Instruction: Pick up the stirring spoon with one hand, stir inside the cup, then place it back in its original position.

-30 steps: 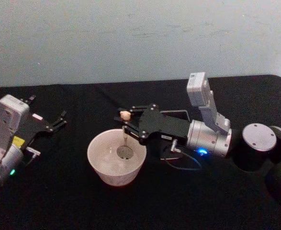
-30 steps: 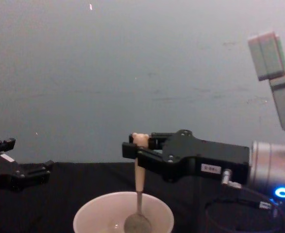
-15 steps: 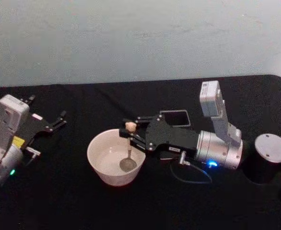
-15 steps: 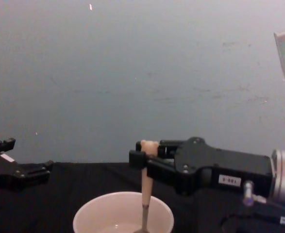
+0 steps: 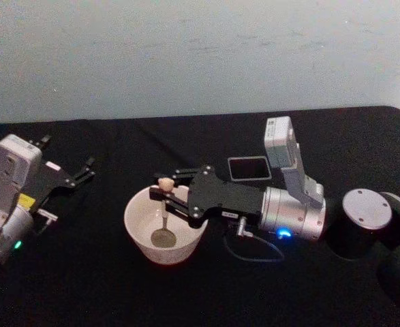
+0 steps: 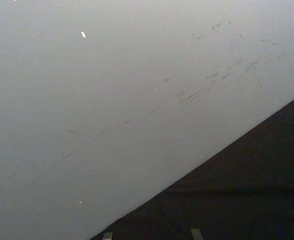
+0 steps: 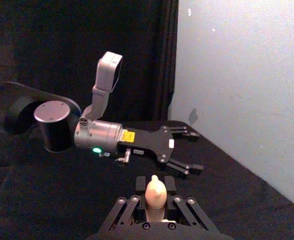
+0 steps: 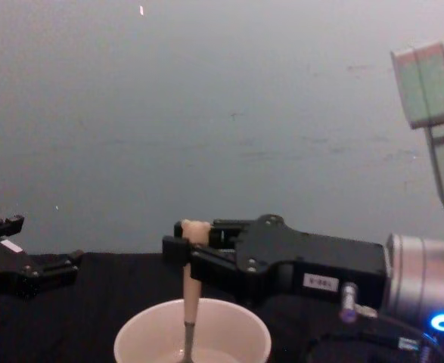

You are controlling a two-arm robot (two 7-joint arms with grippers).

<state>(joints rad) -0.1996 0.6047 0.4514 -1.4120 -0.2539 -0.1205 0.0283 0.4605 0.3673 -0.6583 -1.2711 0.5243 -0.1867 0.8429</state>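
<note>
A black-draped table (image 5: 118, 286) is seen across the whole foreground, backed by a pale wall (image 5: 186, 54).

The right gripper (image 5: 163, 188) is extended from the right side over the middle of the table, with its silver wrist lying nearly level, and its fingertips are held above the cup. Its fingers are pressed together on the upper end of the stirring spoon, just under the bear head, as is seen from the side in the chest view (image 8: 182, 243).

The left gripper (image 5: 69, 154) is parked at the left edge of the table, well apart from the cup, and its fingers are spread with nothing between them; this is also shown in the right wrist view (image 7: 194, 151).

The cup (image 5: 142, 235) is set upright on the cloth near the centre, directly below the right gripper's fingertips.

The holder (image 5: 247, 159) is placed behind the right gripper, beyond and to the right of the cup, with its open top turned upward.

The stirring spoon (image 5: 164, 212) is held almost upright, and its metal bowl is lowered inside the cup, close to the bottom. Whether the bottom is touched cannot be told.
</note>
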